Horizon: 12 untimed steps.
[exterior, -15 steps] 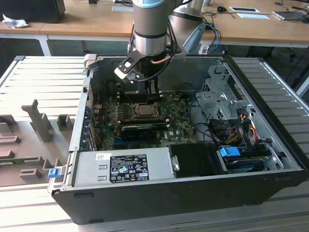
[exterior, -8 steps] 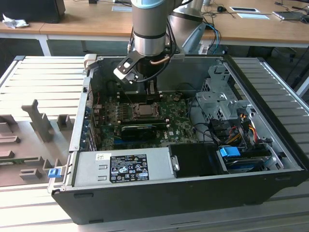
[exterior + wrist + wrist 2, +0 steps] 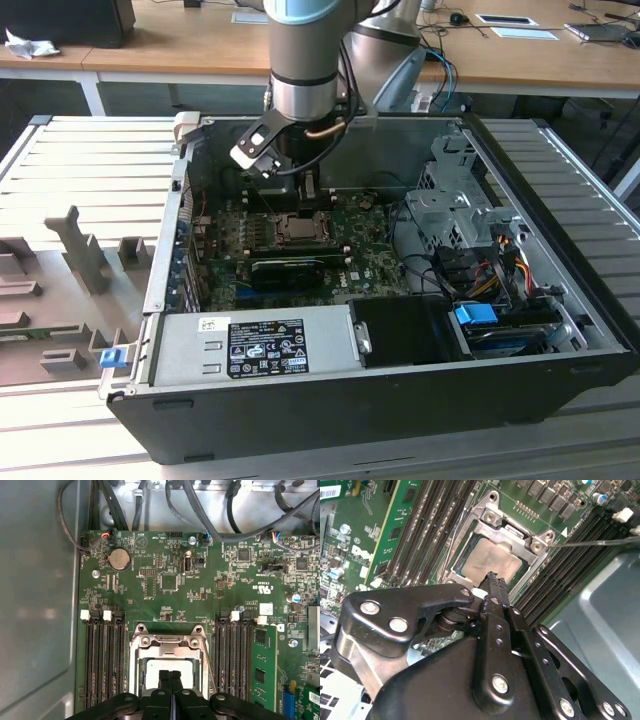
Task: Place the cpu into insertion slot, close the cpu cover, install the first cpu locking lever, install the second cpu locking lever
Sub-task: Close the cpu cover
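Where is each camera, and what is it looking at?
Exterior view: outside the open computer case, looking down into it; the arm reaches in.
First wrist view: rides on the arm, facing the motherboard; the shut jaws show.
Second wrist view: rides on the arm, looking along the jaws at the cpu.
All three share the cpu under its cpu cover.

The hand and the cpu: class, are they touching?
Cannot tell. In the second wrist view the tip of the shut hand overlaps the cpu, hiding any contact or gap.
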Tool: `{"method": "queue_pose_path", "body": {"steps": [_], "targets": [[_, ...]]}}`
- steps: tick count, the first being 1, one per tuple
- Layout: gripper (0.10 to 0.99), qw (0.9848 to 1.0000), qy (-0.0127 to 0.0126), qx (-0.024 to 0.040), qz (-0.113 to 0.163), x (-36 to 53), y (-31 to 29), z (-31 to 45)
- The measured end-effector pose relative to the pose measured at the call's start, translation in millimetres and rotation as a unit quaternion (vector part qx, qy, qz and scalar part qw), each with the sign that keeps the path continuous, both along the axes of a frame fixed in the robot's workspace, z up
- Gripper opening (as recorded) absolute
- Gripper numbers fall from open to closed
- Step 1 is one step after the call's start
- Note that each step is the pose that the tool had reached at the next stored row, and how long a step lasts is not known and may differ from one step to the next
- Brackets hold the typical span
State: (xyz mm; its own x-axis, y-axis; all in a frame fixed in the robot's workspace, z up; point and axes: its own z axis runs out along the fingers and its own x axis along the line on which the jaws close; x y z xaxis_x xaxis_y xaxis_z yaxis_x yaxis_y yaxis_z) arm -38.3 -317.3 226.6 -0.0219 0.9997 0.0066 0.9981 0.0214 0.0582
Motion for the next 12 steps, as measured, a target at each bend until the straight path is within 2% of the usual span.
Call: {"method": "queue_pose_path", "body": {"steps": [3, 12], "targets": [[0.106, 1.0, 0.0, 0.0007, 0.005, -3.7, -0.2, -6.2], [0.106, 1.0, 0.0, 0.0019, 0.007, -7.7, -6.0, -7.9]]}}
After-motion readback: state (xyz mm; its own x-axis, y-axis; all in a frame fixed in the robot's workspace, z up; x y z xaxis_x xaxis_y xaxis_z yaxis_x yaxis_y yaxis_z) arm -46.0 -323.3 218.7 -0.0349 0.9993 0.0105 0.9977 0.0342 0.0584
